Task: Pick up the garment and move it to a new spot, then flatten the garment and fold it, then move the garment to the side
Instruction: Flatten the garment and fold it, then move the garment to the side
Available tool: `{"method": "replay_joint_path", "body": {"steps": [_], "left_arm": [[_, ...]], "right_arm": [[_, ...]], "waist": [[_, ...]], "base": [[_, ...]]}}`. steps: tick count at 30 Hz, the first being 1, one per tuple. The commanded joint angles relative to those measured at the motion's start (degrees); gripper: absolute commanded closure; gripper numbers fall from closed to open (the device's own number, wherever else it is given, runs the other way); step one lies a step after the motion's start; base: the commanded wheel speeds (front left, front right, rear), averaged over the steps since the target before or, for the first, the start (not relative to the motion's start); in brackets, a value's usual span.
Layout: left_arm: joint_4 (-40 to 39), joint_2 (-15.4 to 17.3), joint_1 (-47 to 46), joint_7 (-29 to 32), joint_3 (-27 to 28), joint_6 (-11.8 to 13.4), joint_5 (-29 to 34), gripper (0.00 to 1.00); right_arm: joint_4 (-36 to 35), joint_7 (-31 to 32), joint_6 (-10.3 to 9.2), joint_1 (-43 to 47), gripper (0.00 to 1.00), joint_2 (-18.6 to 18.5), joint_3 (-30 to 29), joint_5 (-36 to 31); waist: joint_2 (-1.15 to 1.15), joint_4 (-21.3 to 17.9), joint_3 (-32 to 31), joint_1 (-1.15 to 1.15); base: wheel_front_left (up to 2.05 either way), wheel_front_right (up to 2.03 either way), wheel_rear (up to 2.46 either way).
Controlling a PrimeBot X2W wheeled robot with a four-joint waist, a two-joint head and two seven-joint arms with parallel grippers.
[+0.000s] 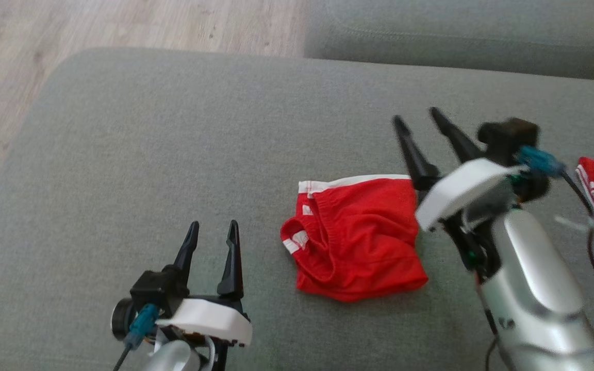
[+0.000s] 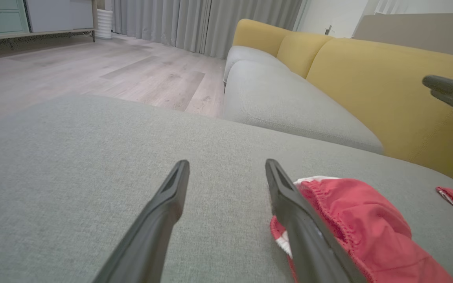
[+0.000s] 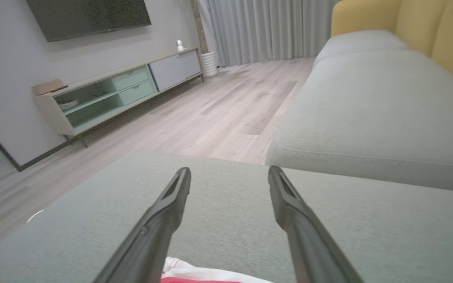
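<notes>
Left gripper [image 1: 213, 223]: near left, spread, empty | crumpled red fabric garment [image 1: 359, 237], white waistband, on grey upholstered cushion [image 1: 173, 129] | right gripper [image 1: 415, 115]: spread, empty, beside garment's right edge

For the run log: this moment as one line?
red shorts: rumpled on grey cushion | left gripper: open, empty | right gripper: open, empty, at shorts' edge

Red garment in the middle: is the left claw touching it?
Apart. The head view shows bare grey cushion between the left gripper and the red garment.
</notes>
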Motion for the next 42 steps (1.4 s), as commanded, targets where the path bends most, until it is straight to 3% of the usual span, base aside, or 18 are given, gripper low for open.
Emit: {"method": "replay_joint_path", "body": {"steps": [1,9,16,25,37,42], "left_arm": [[-1.4,0.8,-2.8,-0.6,2.0,-0.1,0.4,0.00],[-1.4,1.9,-0.3,-1.1,2.7,0.2,0.1,0.00],[-2.1,3.6,4.2,-1.7,4.2,0.6,-0.7,0.00],[-2.5,5.7,8.0,-1.9,5.0,0.5,-1.1,0.00],[-3.4,6.2,7.8,-1.5,4.8,1.1,-0.9,0.00],[-3.6,6.2,7.6,-1.2,4.6,1.4,-0.8,0.00]], "right_arm": [[-2.7,-1.1,0.39,0.7,0.00,0.8,0.0,-1.3],[-9.7,-5.2,0.39,15.7,0.00,0.8,-10.5,-7.6],[-14.6,-8.3,0.39,25.5,0.00,0.8,-13.9,-8.8],[-15.4,-9.3,0.39,30.1,0.00,0.8,-13.4,-7.1],[-15.1,-8.2,0.39,30.5,0.00,0.8,-13.0,-7.5],[-15.1,-7.5,0.39,29.7,0.00,0.8,-12.1,-4.5]], "waist": [[0.00,-0.7,-0.9,0.00],[0.00,-2.6,-4.7,0.00],[0.00,-4.0,-6.6,0.00],[0.00,-4.2,-7.7,0.00],[0.00,-3.6,-7.7,0.00],[0.00,-3.3,-7.3,0.00]], "base": [[0.00,0.00,0.00],[0.00,0.00,0.00],[0.00,0.00,0.00],[0.00,0.00,0.00],[0.00,0.00,0.00],[0.00,0.00,0.00]]}}
